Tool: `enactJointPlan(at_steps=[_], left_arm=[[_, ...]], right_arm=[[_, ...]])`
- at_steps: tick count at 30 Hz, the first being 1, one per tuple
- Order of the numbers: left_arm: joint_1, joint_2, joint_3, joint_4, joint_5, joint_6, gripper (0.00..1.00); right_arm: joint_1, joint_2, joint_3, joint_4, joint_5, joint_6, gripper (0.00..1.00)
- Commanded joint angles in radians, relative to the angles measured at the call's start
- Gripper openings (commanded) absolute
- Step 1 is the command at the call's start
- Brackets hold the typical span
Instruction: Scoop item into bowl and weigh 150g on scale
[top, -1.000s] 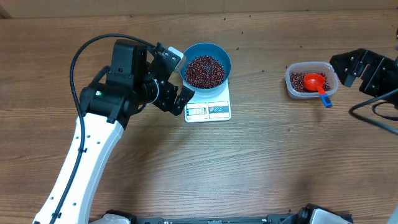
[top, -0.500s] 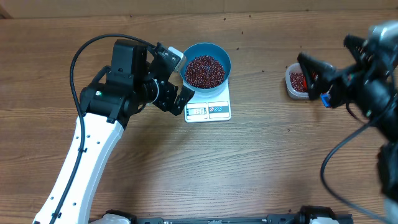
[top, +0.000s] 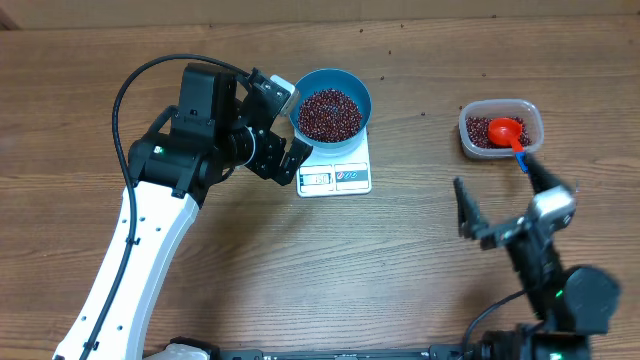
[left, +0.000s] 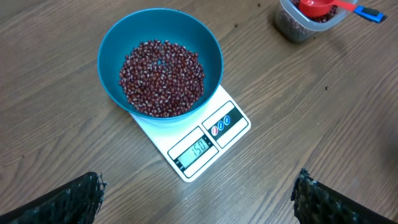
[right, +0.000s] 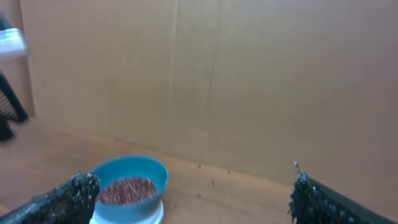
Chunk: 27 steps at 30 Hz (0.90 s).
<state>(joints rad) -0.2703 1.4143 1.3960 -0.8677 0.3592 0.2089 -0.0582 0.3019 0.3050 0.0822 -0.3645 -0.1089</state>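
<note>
The light-blue bowl (top: 362, 96) stands on the white scale (top: 352, 160) and holds a heap of dark red-brown beans (top: 330, 113). In the left wrist view the bowl (left: 118, 43), its beans (left: 161, 78) and the scale (left: 233, 106) lie ahead, and the display reads 150. My left gripper (top: 288, 125) is open just left of the bowl, with nothing held; its jaws (left: 199, 182) stand wide over bare wood. My right gripper (top: 502, 195) is open and empty at the front right, facing the far-off bowl (right: 134, 167) from well above the table.
A clear plastic tub (top: 500, 103) with leftover beans and a red scoop (top: 507, 130) with a blue handle sits at the right back, also seen in the left wrist view (left: 292, 28). A cardboard wall backs the table. Small dark specks dot the wood.
The right arm has swung away from the tub at the far right, down to the front right of the table. The left arm, bowl and scale have not moved.
</note>
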Motion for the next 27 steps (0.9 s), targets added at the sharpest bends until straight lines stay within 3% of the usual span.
enactJointPlan(at_steps=[1, 10, 19, 27], left_arm=[[0.002, -0.007, 0.022, 0.004, -0.004, -0.014, 1.00], [0.002, -0.007, 0.022, 0.004, -0.004, -0.014, 1.00], [0.002, -0.007, 0.022, 0.004, -0.004, -0.014, 0.99], [0.002, -0.007, 0.022, 0.004, -0.004, -0.014, 1.00]], right_arm=[[0.008, -0.095, -0.143, 0.079, 0.074, -0.005, 1.00], [0.026, -0.241, -0.296, 0.076, 0.193, -0.005, 1.00], [0.024, -0.275, -0.297, -0.153, 0.216, -0.004, 1.00], [0.024, -0.275, -0.297, -0.153, 0.211, 0.010, 1.00]])
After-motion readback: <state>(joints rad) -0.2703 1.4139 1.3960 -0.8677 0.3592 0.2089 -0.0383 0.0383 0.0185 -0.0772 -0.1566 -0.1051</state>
